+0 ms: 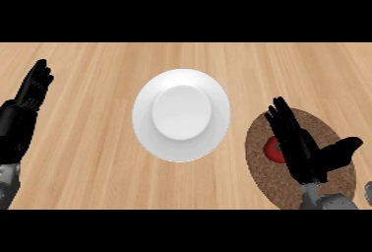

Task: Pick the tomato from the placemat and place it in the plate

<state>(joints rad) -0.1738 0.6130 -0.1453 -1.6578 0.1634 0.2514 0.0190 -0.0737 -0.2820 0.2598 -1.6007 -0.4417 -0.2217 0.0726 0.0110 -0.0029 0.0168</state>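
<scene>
Head view: open hand hovers over tomato on placemat

Head view, looking steeply down: a pale wooden counter (94, 187) fills the frame, its grain running top to bottom. At its centre sits a white plate (145, 128), round with a raised inner well, holding nothing. To the plate's right, near the lower right corner, lies a round brown woven placemat (256, 170), close to the plate's rim but not touching it.

Over the placemat stands the right hand (309, 157), its grey forearm entering from the lower edge. Its fingers (285, 123) are straight and extended toward the top of the frame, with the thumb spread out to the right; it grips nothing. At the far left edge the left hand (22, 115) rests open, fingers pointing up, well apart from the plate.

Smallest of all, the red tomato (273, 150) lies on the placemat's left half. It shows just to the left of the right hand's fingers, which cover its right side. Whether the fingers touch the tomato cannot be told from this angle.
</scene>
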